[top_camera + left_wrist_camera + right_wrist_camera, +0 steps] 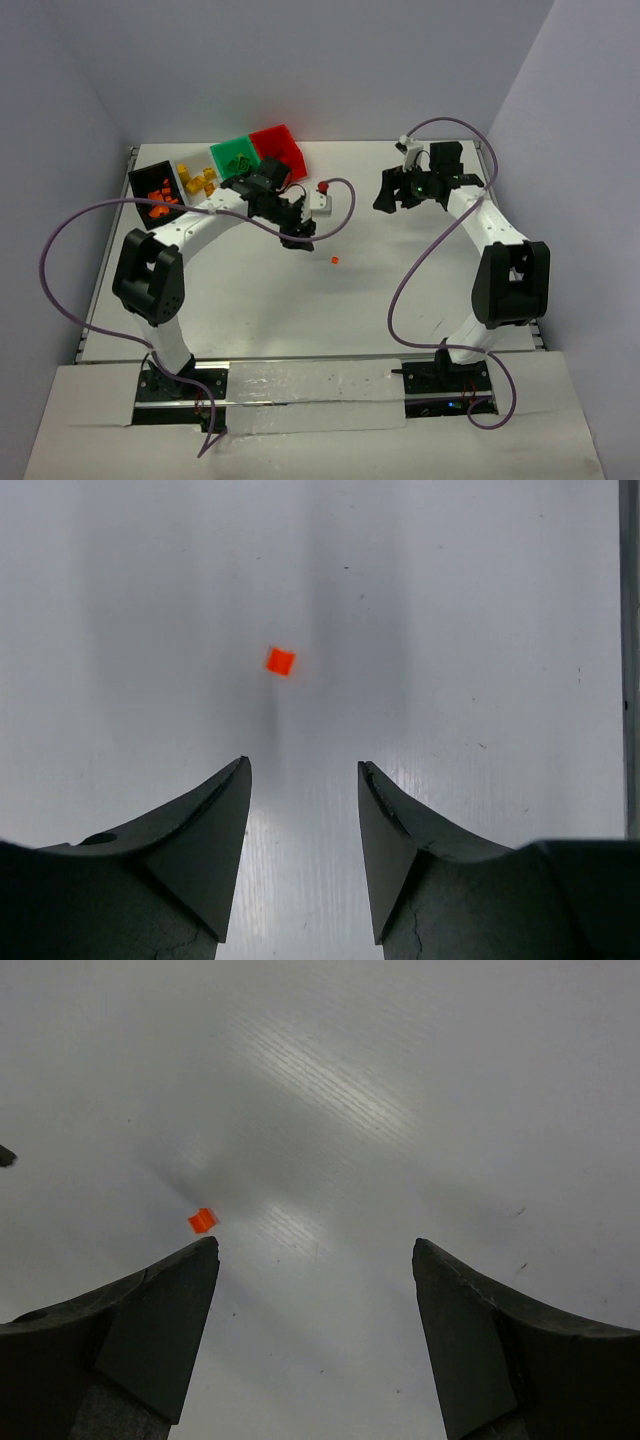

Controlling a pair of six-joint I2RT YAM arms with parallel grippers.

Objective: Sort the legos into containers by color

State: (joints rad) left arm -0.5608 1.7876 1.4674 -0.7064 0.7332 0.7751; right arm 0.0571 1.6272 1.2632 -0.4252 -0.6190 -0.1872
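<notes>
Four small rectangular open plastic bins form a slanting row at the far left of the white table (400, 300): the black bin (143, 178) leftmost and nearest, then the white bin (184, 169), the green bin (223, 152), and the red bin (272, 137) rightmost and farthest back. Orange bricks (158, 196) lie in the first, yellow bricks (199, 181) in the second, green bricks (240, 163) in the third (the fourth's inside is hard to read). A tiny orange plastic piece (334, 260) lies alone mid-table, just right of and before the left hand (300, 240). The right hand (386, 196) hangs well apart, behind and to the right.
</notes>
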